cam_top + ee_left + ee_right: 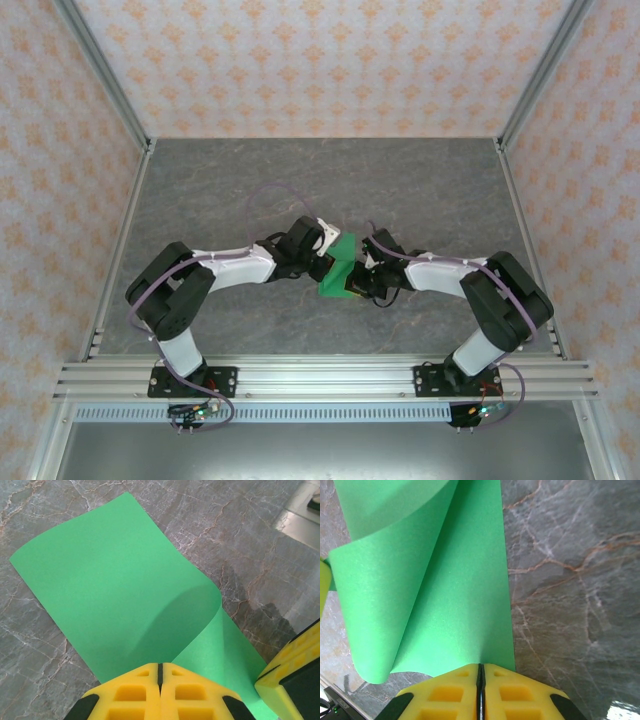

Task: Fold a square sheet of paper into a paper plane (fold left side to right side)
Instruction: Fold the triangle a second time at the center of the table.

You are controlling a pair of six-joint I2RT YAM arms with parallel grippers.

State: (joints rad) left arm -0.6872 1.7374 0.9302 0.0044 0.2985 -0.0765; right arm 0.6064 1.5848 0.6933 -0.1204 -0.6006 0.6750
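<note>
The square sheet of paper (342, 262) is bright green and hangs bent between my two grippers over the middle of the table. In the left wrist view its left part (110, 595) curls up and over towards the right, above the lower layer (225, 650). My left gripper (160, 665) is shut on the curled edge. My right gripper (480, 665) is shut on the near edge of the sheet (445, 605), close to its right side. In the top view the left gripper (325, 262) and right gripper (362, 275) almost meet. A paper plane is out of view.
The grey marble-patterned tabletop (320, 190) lies open behind the arms, bounded by patterned walls and metal rails (320, 380) at the near edge. The right gripper's yellow finger (287, 675) shows close beside the left one.
</note>
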